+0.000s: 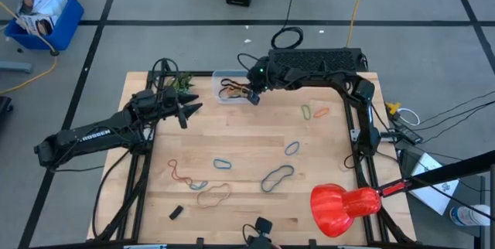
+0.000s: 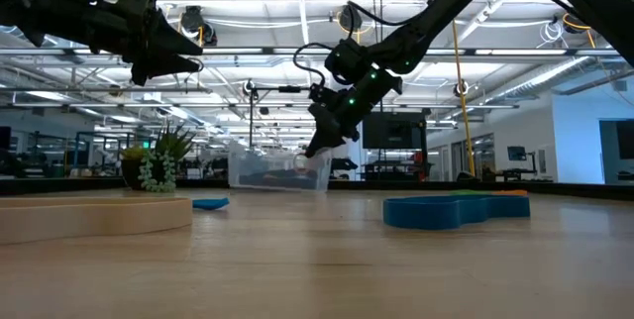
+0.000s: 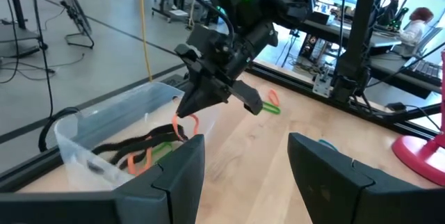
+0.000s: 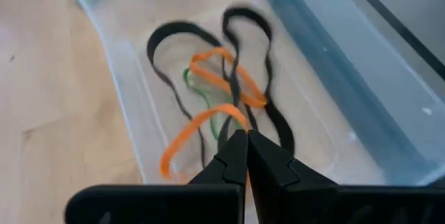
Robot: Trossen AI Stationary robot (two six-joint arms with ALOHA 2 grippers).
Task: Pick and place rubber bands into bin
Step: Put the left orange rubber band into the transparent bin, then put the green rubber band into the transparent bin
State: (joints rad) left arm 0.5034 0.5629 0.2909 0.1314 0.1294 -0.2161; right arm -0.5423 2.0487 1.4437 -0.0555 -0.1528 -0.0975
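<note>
The clear bin (image 1: 226, 86) stands at the table's far edge and holds black, orange and green rubber bands (image 4: 208, 78). My right gripper (image 1: 254, 98) is over the bin's right end, shut on an orange rubber band (image 3: 192, 122). My left gripper (image 1: 190, 110) hovers open and empty to the left of the bin, and its fingers frame the left wrist view (image 3: 243, 175). Several more rubber bands lie flat on the table: green (image 1: 306, 112), orange (image 1: 322, 112), blue (image 1: 291, 148), another blue (image 1: 223, 162), grey (image 1: 277, 178), red (image 1: 179, 173) and tan (image 1: 213, 196). My right gripper pinches the orange rubber band at one spot of its loop (image 4: 235, 121) between its two fingertips. The fingers slant down from the table's right side. The band hangs slack below the fingertips (image 3: 189, 106), inside the bin and above the bands lying there.
A small black block (image 1: 176, 212) lies near the front left. A red object (image 1: 340, 206) stands at the front right. A small plant (image 1: 182, 83) stands left of the bin. Bare wood shows in the table's middle.
</note>
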